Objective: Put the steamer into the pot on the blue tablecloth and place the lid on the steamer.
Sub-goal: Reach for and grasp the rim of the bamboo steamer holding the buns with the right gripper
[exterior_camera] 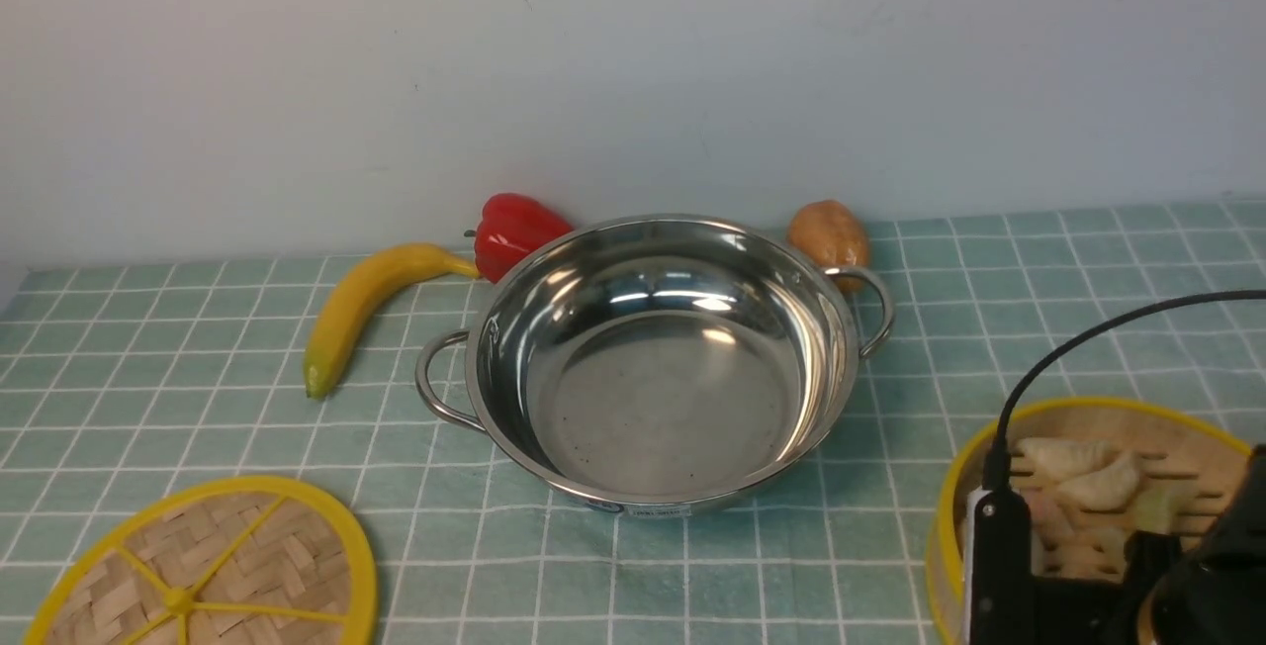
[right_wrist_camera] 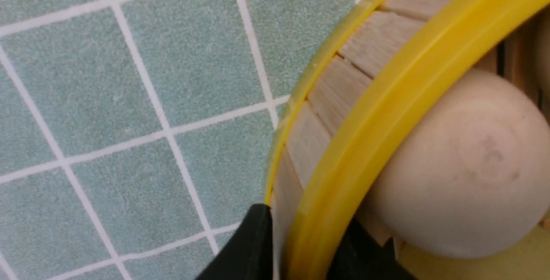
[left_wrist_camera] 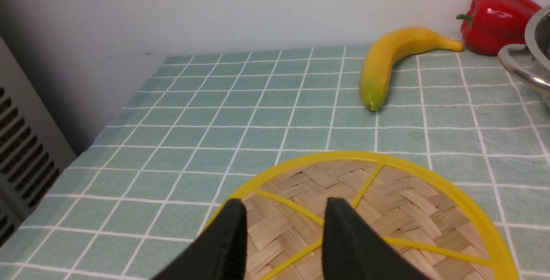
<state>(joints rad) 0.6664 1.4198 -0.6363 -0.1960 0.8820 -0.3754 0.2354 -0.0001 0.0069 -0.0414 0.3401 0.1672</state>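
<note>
1. Grasping steamer (exterior_camera: 1088, 408): right claw (right_wrist_camera: 307, 245) pinches its yellow-rimmed wall, 4 o'clock from pot (exterior_camera: 663, 368) on blue tablecloth (exterior_camera: 148, 378).
2. Left claw (left_wrist_camera: 283, 237) narrowly parted, empty, over lid (exterior_camera: 227, 566) at 8 o'clock.
3. Next: lift steamer clear, lower into pot.

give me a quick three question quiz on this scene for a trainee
1. True or false: the pot is empty.
2. What part of the steamer does the right pincer clamp? A) side wall B) slatted floor C) nothing
3. Which object does the left pincer hover over, open?

Key: 1 true. 2 A. 3 the lid.
</note>
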